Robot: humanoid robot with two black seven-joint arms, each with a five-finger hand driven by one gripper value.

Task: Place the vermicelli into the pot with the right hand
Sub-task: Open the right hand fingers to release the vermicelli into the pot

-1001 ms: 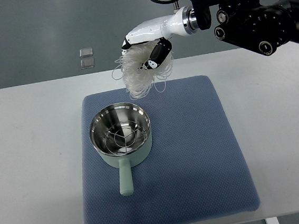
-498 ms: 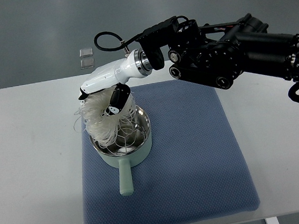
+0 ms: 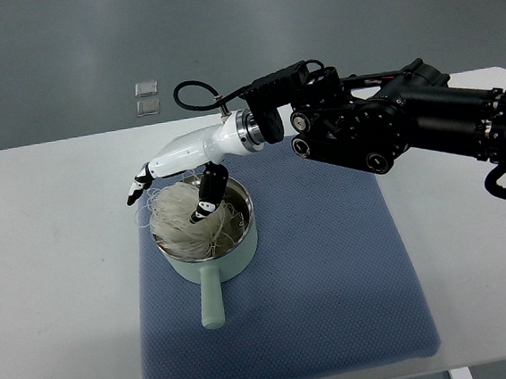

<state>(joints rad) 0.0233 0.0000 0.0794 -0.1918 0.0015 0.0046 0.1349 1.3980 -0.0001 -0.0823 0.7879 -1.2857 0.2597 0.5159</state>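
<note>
White tabletop and a quilted blue mat carry a pale green, steel-lined pot, where a springy nest of white vermicelli sits. Above it, the right hand spreads its fingers, thumb in the strands; wiry loops overhanging the rim could snag and lift out.

Bright, even overhead light w/ soft, faint shadows only; the white worktop reads near blown-out but keeps its edges. Small glare spots on the steel pot rim and on the glossy white shell of the right hand. Focus sharp throughout, no motion blur, no obvious edge distortion.
</note>
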